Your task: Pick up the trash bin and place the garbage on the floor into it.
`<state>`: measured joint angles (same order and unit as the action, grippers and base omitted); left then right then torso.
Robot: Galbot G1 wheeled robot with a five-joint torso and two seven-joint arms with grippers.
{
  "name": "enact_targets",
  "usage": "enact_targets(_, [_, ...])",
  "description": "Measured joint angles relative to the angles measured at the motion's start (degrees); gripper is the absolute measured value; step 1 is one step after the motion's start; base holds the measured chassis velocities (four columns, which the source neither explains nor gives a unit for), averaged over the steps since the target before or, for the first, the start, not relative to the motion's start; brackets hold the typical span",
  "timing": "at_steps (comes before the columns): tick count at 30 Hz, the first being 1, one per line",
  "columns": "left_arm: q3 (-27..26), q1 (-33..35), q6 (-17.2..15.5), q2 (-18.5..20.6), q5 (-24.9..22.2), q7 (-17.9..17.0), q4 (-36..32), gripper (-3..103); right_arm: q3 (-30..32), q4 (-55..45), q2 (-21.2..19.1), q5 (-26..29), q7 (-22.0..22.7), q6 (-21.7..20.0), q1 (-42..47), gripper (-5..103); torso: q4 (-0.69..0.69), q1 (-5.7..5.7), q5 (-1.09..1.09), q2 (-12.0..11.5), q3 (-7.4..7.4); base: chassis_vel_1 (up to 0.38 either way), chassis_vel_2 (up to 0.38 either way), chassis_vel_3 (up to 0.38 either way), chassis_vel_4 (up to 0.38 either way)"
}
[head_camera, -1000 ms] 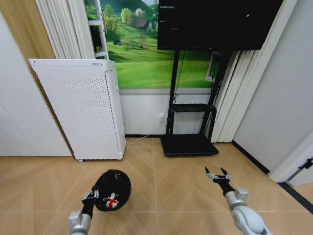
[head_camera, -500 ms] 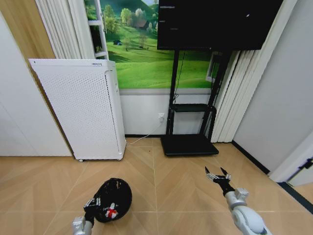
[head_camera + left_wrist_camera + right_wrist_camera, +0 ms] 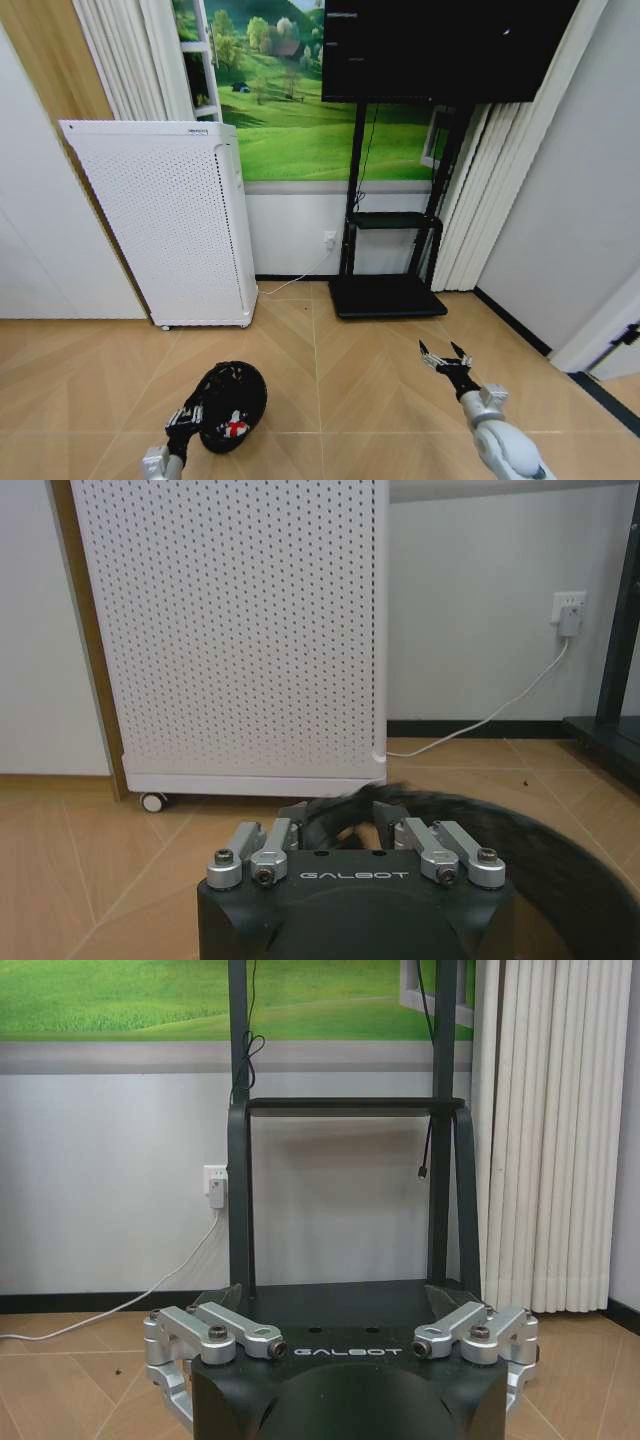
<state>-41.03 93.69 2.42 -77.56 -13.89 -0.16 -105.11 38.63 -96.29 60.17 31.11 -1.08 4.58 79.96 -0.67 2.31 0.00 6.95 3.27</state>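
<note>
The trash bin [image 3: 235, 395], a small black wire-mesh basket, hangs tilted just above the floor [image 3: 350, 400] at the lower left, its mouth facing me. My left gripper [image 3: 193, 412] is opening around its near rim. In the left wrist view the rim of the trash bin [image 3: 560, 865] passes between the fingers of the left gripper [image 3: 340, 815]. A crumpled red-and-white piece of garbage [image 3: 236, 428] lies inside the bin. My right gripper [image 3: 447, 356] is held out over the floor at the lower right, open and holding nothing; the right wrist view shows the right gripper [image 3: 340, 1305] with its fingers spread.
A white air purifier [image 3: 165, 220] stands against the left wall, its cable running to a wall socket [image 3: 329, 239]. A black TV stand [image 3: 390, 290] with a flat base stands straight ahead under the screen. Curtains [image 3: 470, 200] hang at the right.
My left gripper has drawn the trash bin down and nearer to me. The right arm has not moved.
</note>
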Motion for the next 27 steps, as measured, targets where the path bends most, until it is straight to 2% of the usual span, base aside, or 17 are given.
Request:
enact_targets(3, [-1.33, 1.50, 1.28, 0.49, 1.37, -0.05, -2.13, 55, 0.00, 0.00, 0.00, 0.00, 0.00, 0.00, 0.00, 100, 0.01, 0.00, 0.00, 0.00, 0.00, 0.000, 0.000, 0.000, 0.000])
enact_targets(4, [-1.33, 1.50, 1.28, 0.49, 1.37, -0.05, -2.13, 55, 0.00, 0.00, 0.00, 0.00, 0.00, 0.00, 0.00, 100, 0.01, 0.00, 0.00, 0.00, 0.00, 0.000, 0.000, 0.000, 0.000])
enact_targets(6, [-2.31, 1.82, 2.42, 0.53, 2.99, -0.18, -2.99, 66, 0.00, 0.00, 0.00, 0.00, 0.00, 0.00, 0.00, 100, 0.01, 0.00, 0.00, 0.00, 0.00, 0.000, 0.000, 0.000, 0.000])
enact_targets(7, [-2.31, 1.82, 2.42, 0.53, 2.99, -0.18, -2.99, 66, 0.00, 0.00, 0.00, 0.00, 0.00, 0.00, 0.00, 100, 0.01, 0.00, 0.00, 0.00, 0.00, 0.000, 0.000, 0.000, 0.000])
enact_targets(10, [-4.45, 1.17, 4.81, 0.91, 6.62, -1.08, -5.81, 82, 0.00, 0.00, 0.00, 0.00, 0.00, 0.00, 0.00, 100, 0.01, 0.00, -0.02, 0.00, 0.00, 0.000, 0.000, 0.000, 0.000])
enact_targets(11, [-4.45, 1.17, 4.81, 0.91, 6.62, -1.08, -5.81, 82, 0.00, 0.00, 0.00, 0.00, 0.00, 0.00, 0.00, 100, 0.01, 0.00, -0.02, 0.00, 0.00, 0.000, 0.000, 0.000, 0.000])
enact_targets(14, [-5.79, -0.78, 5.98, 2.36, 6.52, -1.33, -10.82, 97, 0.00, 0.00, 0.00, 0.00, 0.00, 0.00, 0.00, 100, 0.01, 0.00, 0.00, 0.00, 0.00, 0.000, 0.000, 0.000, 0.000])
enact_targets(20, [-5.20, -5.99, 5.14, 5.25, 2.41, -0.57, -18.36, 100, 0.00, 0.00, 0.00, 0.00, 0.00, 0.00, 0.00, 100, 0.00, 0.00, -0.01, 0.00, 0.00, 0.000, 0.000, 0.000, 0.000])
enact_targets(24, [-3.36, -9.06, 4.28, 7.05, -0.31, -0.64, -19.94, 100, 0.00, 0.00, 0.00, 0.00, 0.00, 0.00, 0.00, 100, -0.01, 0.00, 0.00, 0.00, 0.00, 0.000, 0.000, 0.000, 0.000])
enact_targets(27, [-2.09, -10.82, 4.37, 7.43, -1.32, -0.78, -18.42, 100, 0.00, 0.00, 0.00, 0.00, 0.00, 0.00, 0.00, 100, 0.01, 0.00, 0.00, 0.00, 0.01, 0.000, 0.000, 0.000, 0.000])
